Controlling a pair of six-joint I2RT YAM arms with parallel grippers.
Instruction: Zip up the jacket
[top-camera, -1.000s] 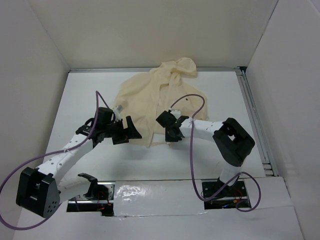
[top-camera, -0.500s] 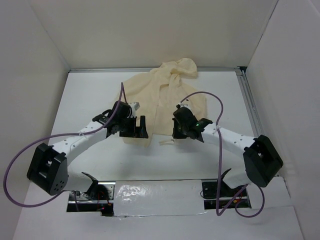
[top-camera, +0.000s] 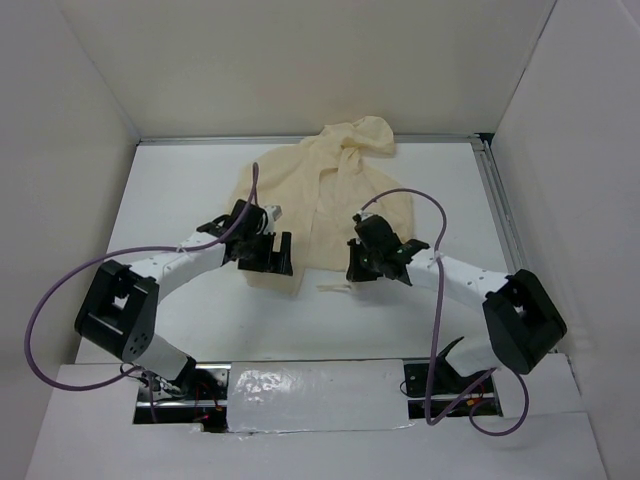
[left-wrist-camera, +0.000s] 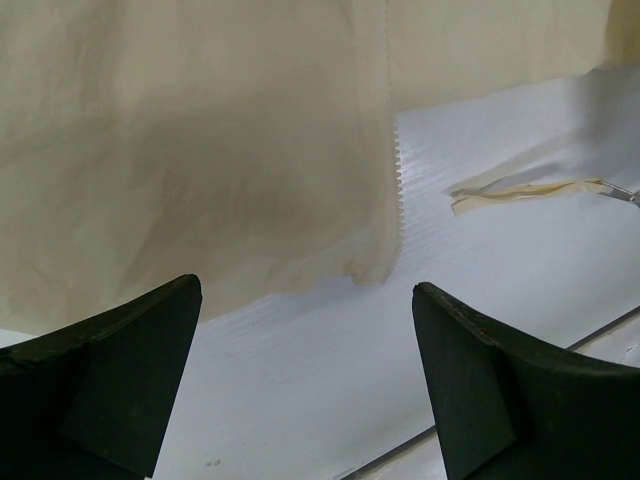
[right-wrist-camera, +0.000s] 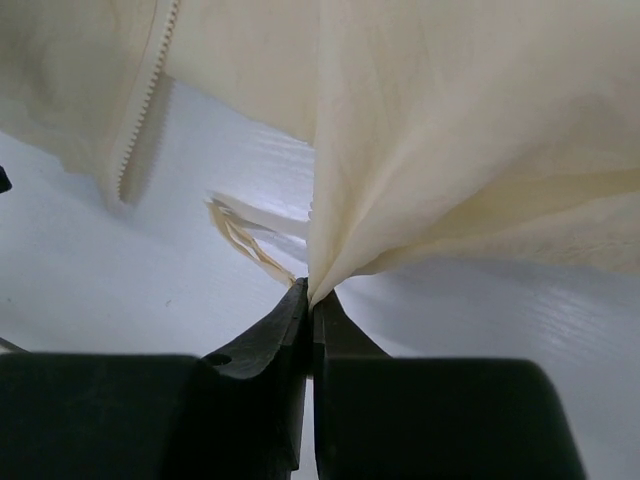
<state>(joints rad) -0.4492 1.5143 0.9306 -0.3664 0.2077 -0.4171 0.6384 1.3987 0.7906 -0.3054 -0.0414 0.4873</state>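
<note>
— Where does the jacket (top-camera: 320, 190) lie?
— Flat by the middle of the table's (top-camera: 170, 190) far edge. Its hood points to that edge and its hem to the arms. The front is open, with zipper teeth (left-wrist-camera: 398, 190) showing.
— And the grippers?
— The left gripper (top-camera: 275, 255) hovers at the hem, fingers apart. The right gripper (top-camera: 357, 268) is clamped on the other hem corner. Bare table lies along both side edges.

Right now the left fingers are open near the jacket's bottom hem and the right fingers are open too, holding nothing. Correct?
No. The right wrist view shows the right fingers shut, pinching a fold of the jacket. The left fingers are open near the hem, as stated.
</note>
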